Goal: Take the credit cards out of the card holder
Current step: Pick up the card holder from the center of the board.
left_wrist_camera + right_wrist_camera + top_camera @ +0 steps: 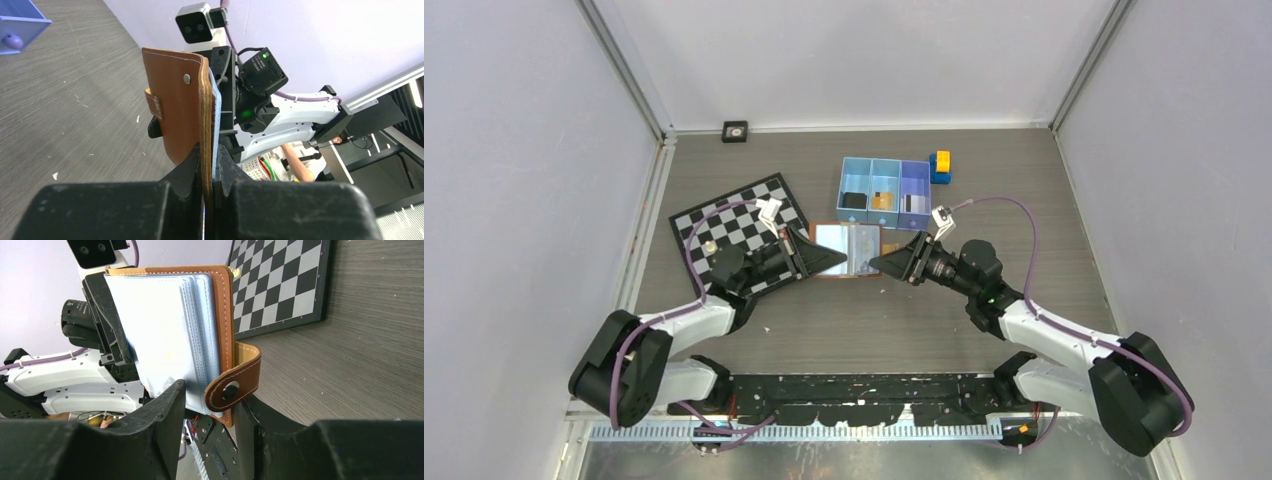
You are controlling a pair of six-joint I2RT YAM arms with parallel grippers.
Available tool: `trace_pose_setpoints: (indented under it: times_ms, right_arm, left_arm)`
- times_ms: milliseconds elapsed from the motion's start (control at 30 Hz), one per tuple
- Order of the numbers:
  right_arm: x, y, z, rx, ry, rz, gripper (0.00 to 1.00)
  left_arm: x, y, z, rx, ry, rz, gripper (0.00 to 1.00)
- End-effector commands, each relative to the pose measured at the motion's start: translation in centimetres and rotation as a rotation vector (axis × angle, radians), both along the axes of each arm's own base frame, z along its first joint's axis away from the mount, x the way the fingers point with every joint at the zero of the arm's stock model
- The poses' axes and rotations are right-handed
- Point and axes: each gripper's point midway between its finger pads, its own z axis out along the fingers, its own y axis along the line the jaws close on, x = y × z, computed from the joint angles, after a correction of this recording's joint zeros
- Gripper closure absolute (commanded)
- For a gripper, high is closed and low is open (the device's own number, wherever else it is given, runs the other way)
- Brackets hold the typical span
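left tool (210, 156) clamped shut on holder (175, 100) edge | right tool (210, 395) straddled the opposite edge, whether gripping or gapped unclear | cards unreadable behind cloudy sleeves (160, 330)

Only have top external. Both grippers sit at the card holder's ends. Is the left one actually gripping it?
Observer: Yes. The left wrist view shows the left gripper shut on the card holder at its brown cover edge, with a pale blue sleeve pinched in too.
Operator: Right one?
Observer: The right gripper has its jaws apart, straddling the clear sleeves and the snap strap. Contact is unclear.
Operator: Strap fastened?
Observer: No, it curls loose with the snap exposed.
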Motion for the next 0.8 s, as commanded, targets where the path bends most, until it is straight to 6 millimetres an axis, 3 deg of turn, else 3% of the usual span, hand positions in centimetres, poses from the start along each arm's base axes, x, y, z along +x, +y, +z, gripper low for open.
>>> trace_pose_setpoints:
  times_ms: [0,200,367,500,567,667,767]
  right_arm:
    - [-1.3,1.1,3.5,0.114,-0.089,0.098,0.57]
    - [-2.5,1.7,4.6,0.163,-0.127,0.160,0.59]
    - [-2.9,1.7,4.8,0.157,-0.154,0.165,0.59]
    - [-2.9,1.6,4.8,0.152,-0.162,0.164,0.62]
    - [-2.9,1.6,4.8,0.150,-0.161,0.160,0.67]
    - [-2.7,1.7,4.6,0.143,-0.154,0.156,0.83]
    - [-2.7,1.8,4.6,0.140,-0.148,0.159,0.93]
  left_arm:
    - [-1.5,-0.9,2.1,-0.061,-0.085,-0.095,1.00]
    - [-1.1,-1.5,1.2,-0.038,-0.068,-0.094,1.00]
    - [0.2,-1.4,-0.8,0.076,-0.031,-0.012,0.98]
    - [1.3,-0.5,-2.5,0.194,0.004,0.088,0.85]
    - [1.5,-0.2,-2.8,0.218,0.004,0.117,0.73]
    - [1.7,-0.1,-3.6,0.258,0.027,0.138,0.53]
    - [1.9,-0.4,-4.4,0.299,0.051,0.132,0.47]
